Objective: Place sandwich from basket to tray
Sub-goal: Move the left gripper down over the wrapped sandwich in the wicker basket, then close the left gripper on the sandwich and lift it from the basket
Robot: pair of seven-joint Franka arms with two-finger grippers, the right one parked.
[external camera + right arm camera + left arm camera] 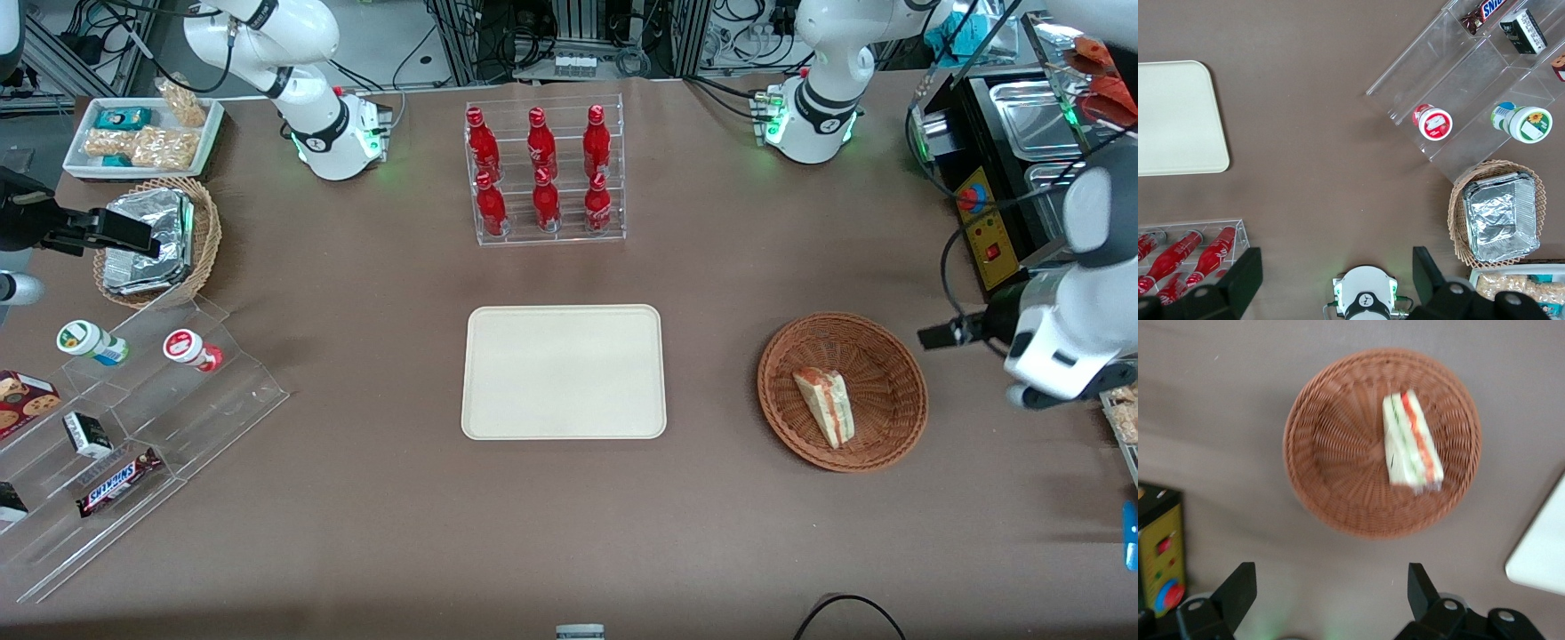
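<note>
Sandwich [1412,440] in basket [1331,453] — end effector [1330,590] spread, half cropped.

I have the left arm bent in over the working end of the tabletop, wrist tipped down. Its tool [1328,593] hangs in the air, clear of the surface, fingers [1238,587] spread wide apart with nothing gripped between them.

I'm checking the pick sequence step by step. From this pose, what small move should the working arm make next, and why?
Probably bring the gripper over the reddish-brown woven wicker basket, centring on the plastic-wrapped triangular sandwich, then lower. Its fingers are wide open and hold nothing, hovering above the table beside the basket toward the working arm's end. The sandwich lies inside the basket, and the cream-beige rectangular tray holds nothing.
</note>
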